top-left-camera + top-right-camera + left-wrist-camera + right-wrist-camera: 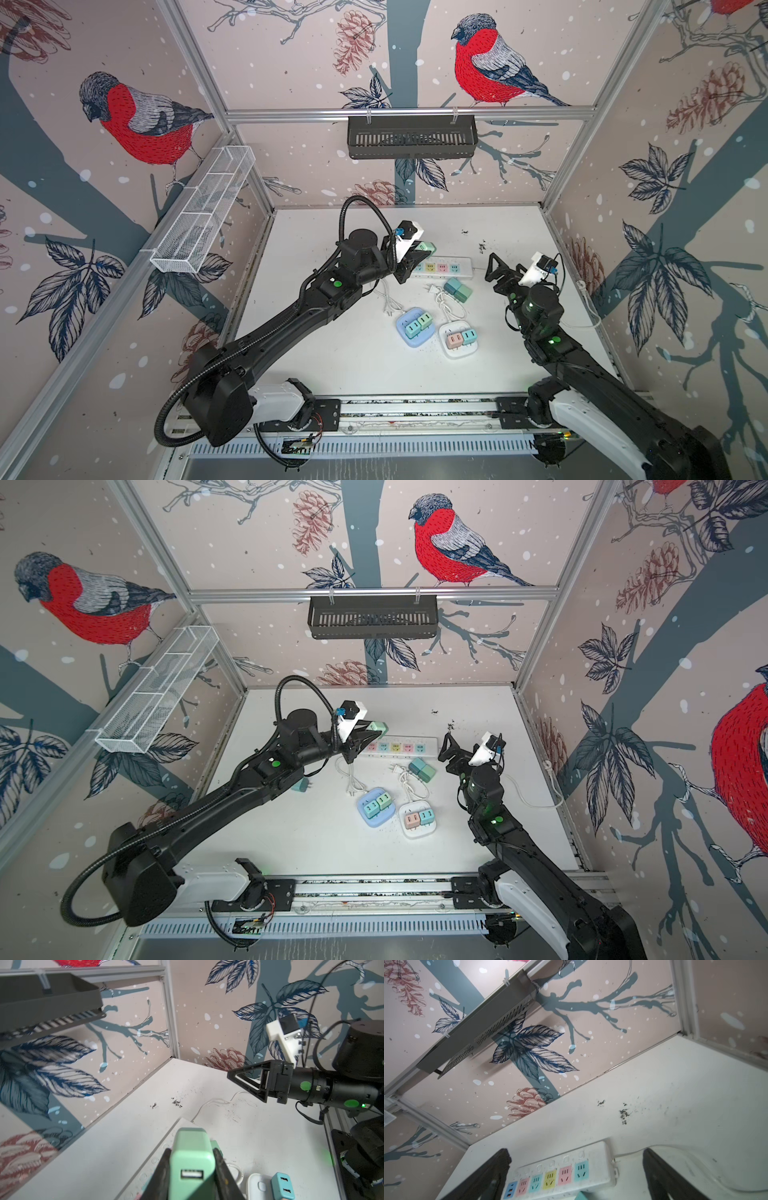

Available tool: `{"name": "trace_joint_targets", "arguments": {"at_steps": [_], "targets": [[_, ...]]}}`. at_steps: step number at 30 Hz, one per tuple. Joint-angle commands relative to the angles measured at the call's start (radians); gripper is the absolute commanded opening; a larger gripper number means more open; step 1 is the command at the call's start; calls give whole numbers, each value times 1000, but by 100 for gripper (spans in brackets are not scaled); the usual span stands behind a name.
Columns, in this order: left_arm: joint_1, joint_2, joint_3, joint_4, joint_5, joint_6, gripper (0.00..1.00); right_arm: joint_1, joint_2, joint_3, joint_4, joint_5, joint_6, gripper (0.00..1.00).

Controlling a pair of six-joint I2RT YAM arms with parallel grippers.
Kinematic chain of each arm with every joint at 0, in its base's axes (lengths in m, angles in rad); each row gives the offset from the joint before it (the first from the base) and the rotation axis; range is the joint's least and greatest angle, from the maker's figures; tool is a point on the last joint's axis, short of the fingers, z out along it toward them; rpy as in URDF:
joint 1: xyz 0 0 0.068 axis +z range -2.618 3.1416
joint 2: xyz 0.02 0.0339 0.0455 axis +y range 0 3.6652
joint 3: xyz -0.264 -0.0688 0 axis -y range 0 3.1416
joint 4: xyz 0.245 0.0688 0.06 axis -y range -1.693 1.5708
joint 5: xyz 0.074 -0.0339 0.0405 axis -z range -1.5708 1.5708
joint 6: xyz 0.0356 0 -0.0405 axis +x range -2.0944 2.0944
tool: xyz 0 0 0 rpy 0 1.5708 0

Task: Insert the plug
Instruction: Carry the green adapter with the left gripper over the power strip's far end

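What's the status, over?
Left pincer shut on green plug, at strip's left end. Right pincer open, empty. Nothing blocking the sockets.

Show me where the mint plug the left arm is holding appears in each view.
In a top view: mint plug just above centre, by the power strip's left end.
In a top view: same place.
Left wrist: bottom centre, between the fingers.
Right wrist: not in it.
Shared landmark: the power strip, in all four.

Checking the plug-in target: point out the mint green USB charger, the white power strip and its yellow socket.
mint green USB charger (192, 1153): left wrist view, face above the USB port.
white power strip (599, 1165): right wrist view, bare white end.
yellow socket (549, 1176): right wrist view, centre.
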Motion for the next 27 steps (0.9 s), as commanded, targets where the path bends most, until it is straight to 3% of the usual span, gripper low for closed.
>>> {"name": "trace_joint_targets", "arguments": {"at_steps": [1, 4, 8, 14, 17, 19, 27], "targets": [[-1, 68, 48, 31, -29, 90, 0, 54, 14, 17, -54, -12, 31, 100], [-2, 163, 152, -81, -27, 174, 0, 52, -26, -15, -27, 46, 63, 100], [-4, 324, 342, -296, -92, 289, 0, 41, -72, -18, -53, 64, 14, 100], [-24, 542, 596, -484, -117, 388, 0, 18, -9, -57, 15, 156, 45, 100], [-63, 656, 751, -613, -180, 477, 0, -22, 36, -39, -14, 139, 79, 100], [-82, 726, 837, -667, -226, 473, 0, -54, 56, -36, -39, 123, 116, 100], [-94, 929, 1084, -790, -212, 514, 0, -214, 59, -97, -37, 13, 223, 100]]}}
